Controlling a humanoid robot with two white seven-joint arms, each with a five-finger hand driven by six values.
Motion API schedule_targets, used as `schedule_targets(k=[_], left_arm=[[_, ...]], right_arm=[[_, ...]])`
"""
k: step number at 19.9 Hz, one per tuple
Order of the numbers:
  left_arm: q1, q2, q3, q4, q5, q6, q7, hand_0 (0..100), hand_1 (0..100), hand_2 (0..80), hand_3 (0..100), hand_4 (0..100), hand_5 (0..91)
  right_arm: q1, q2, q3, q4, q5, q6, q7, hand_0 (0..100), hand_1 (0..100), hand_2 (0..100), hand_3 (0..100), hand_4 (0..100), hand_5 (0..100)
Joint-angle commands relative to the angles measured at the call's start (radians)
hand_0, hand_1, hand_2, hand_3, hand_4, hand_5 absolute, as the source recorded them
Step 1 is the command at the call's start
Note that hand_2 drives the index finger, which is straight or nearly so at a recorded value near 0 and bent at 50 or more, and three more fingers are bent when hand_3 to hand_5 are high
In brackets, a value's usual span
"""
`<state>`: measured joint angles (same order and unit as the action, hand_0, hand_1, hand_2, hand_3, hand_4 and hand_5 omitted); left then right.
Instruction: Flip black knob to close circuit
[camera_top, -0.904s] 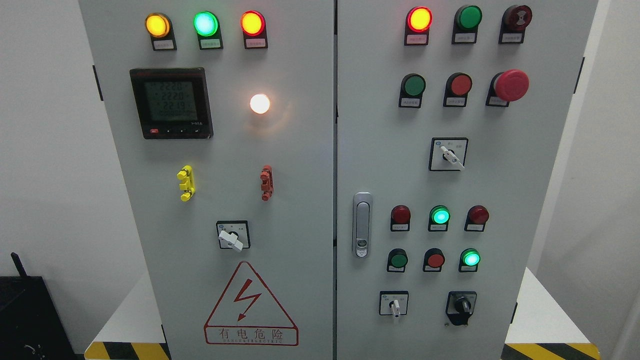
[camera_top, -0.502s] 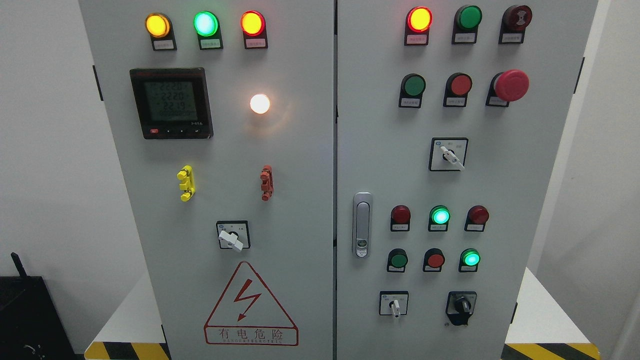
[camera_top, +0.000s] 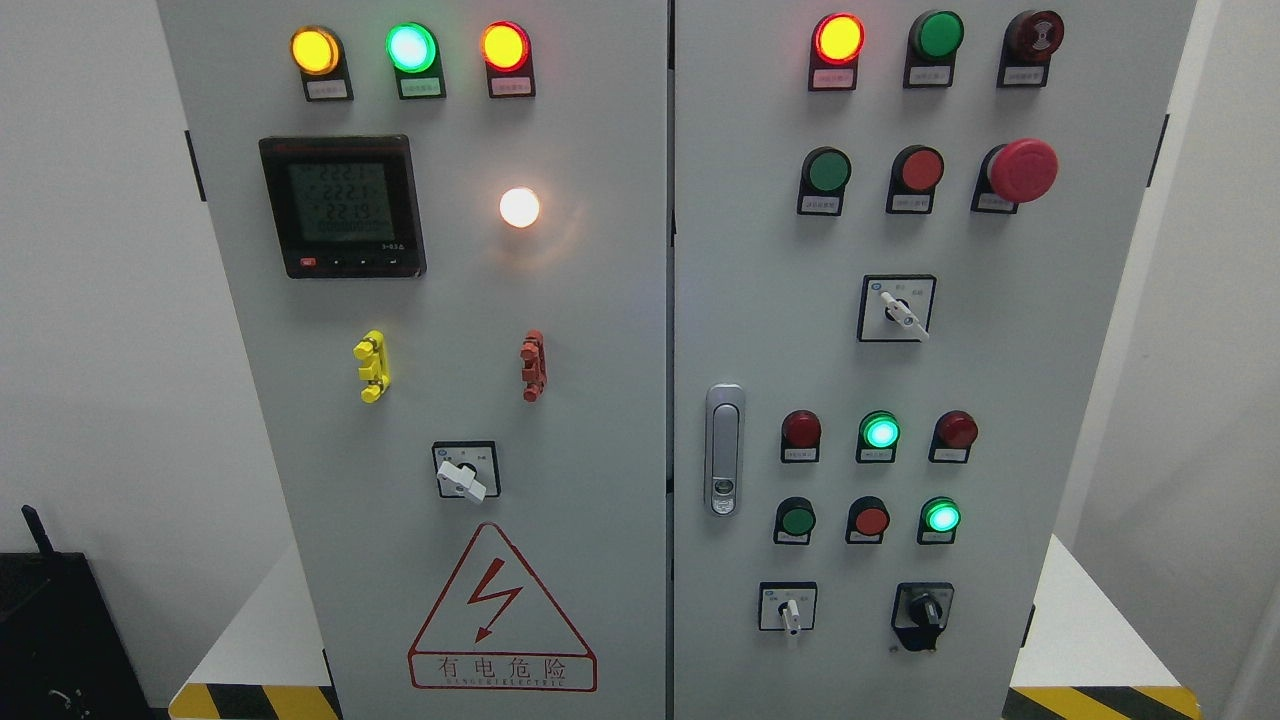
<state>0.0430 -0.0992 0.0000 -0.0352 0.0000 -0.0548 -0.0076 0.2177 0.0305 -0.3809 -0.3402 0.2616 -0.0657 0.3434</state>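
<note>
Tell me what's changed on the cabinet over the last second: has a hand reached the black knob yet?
No. Neither hand is in view. The black knob at the lower right sits as before, untouched. Only the meter display digits flickered; lamps and selector switches are unchanged.

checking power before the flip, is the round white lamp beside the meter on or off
On. The white lamp glows brightly and casts a warm halo on the grey door beside the meter.
</note>
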Motion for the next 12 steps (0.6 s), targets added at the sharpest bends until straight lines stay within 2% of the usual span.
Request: schedule_targets(k=[1,3,5,9,12], left_arm=[[0.0,0.001,0.011,0.001,0.008,0.0,0.0,0,0,0.0,5,2,0.0],[0.0,-0.001,0.011,0.0,0.008,0.0,0.0,0,0,0.0,5,2,0.0],[0.0,-0.001,0.011,0.0,0.008,0.0,0.0,0,0,0.0,5,3,0.0],[0.0,-0.001,0.011,0.0,0.008,0.0,0.0,0,0,0.0,5,3,0.0],[0.0,-0.001,0.011,0.0,0.008,0.0,0.0,0,0,0.0,5,3,0.0]], right_arm=[[0.127,0.062,0.158,-0.55,-0.057,-0.078,0.098,0,0,0,0,0,0],[0.176,0.068,0.227,-0.756,-0.183,-0.109,0.127,0,0,0,0,0,0],[0.225,0.068,0.305,-0.963,-0.283,-0.108,0.128,0,0,0,0,0,0],[0.272,0.065,0.353,-1.259,-0.314,-0.105,0.129,0,0,0,2,0,0],[0.284,0.065,0.364,-1.404,-0.315,-0.103,0.129,0,0,0,10,6,0]])
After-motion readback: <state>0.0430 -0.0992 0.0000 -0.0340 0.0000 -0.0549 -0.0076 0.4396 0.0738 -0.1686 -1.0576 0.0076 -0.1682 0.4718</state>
